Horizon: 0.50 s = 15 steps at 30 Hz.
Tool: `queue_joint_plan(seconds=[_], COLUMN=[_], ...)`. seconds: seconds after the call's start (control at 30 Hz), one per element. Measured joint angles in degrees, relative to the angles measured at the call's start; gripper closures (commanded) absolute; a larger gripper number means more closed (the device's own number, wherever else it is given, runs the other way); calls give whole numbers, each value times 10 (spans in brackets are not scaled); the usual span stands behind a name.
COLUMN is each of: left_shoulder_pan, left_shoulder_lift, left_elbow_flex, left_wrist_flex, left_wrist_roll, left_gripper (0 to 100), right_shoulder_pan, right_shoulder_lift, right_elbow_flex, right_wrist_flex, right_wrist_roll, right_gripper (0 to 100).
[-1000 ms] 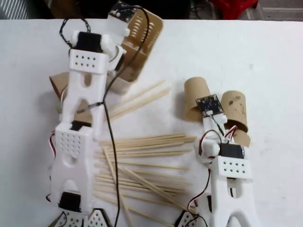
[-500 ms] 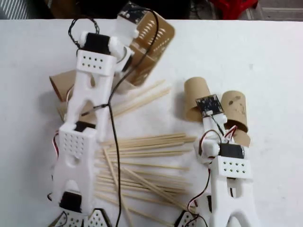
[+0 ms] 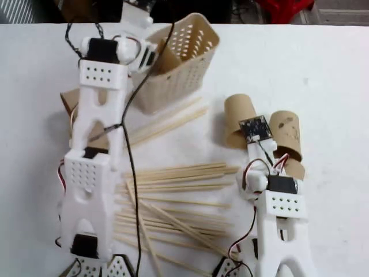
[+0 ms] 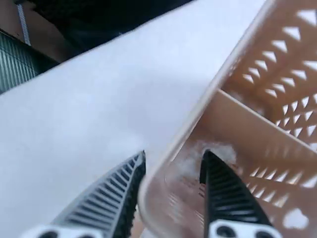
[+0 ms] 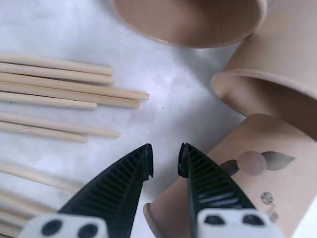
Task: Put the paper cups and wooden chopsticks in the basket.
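Where the white desk [image 3: 323,75] nears its far edge, a beige perforated plastic basket [image 3: 184,63] sits tilted. Slim wooden chopsticks [image 3: 179,196] are heaped toward the near edge, mostly running left to right, and brown paper cups [image 3: 239,118] lie on their sides beside them. The left jaws clamp the basket's rim, one inside the wall. The right jaws hang narrowly parted and empty, between chopsticks and a cup.

Pincer [image 5: 165,157] between chopsticks [image 5: 69,91] and cups [image 5: 257,158]
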State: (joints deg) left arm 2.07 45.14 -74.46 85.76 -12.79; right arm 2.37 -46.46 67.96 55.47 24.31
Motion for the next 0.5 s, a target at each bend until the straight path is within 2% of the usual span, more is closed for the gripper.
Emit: queue_joint_plan(seconds=[0.27,0.5], left_shoulder_pan=[-2,-11], left_shoulder_lift=[-1,-47], left_elbow_flex=[-150,-188], left_wrist_flex=[4,87], left_wrist_roll=[78,121], left_gripper=[806,808], right_shoulder_pan=[-1,0], right_shoulder_lift=[0,1], right_elbow_flex=[0,-40], right_wrist_flex=[-1,-41], right_wrist_roll=[0,-1], right_gripper=[892,889])
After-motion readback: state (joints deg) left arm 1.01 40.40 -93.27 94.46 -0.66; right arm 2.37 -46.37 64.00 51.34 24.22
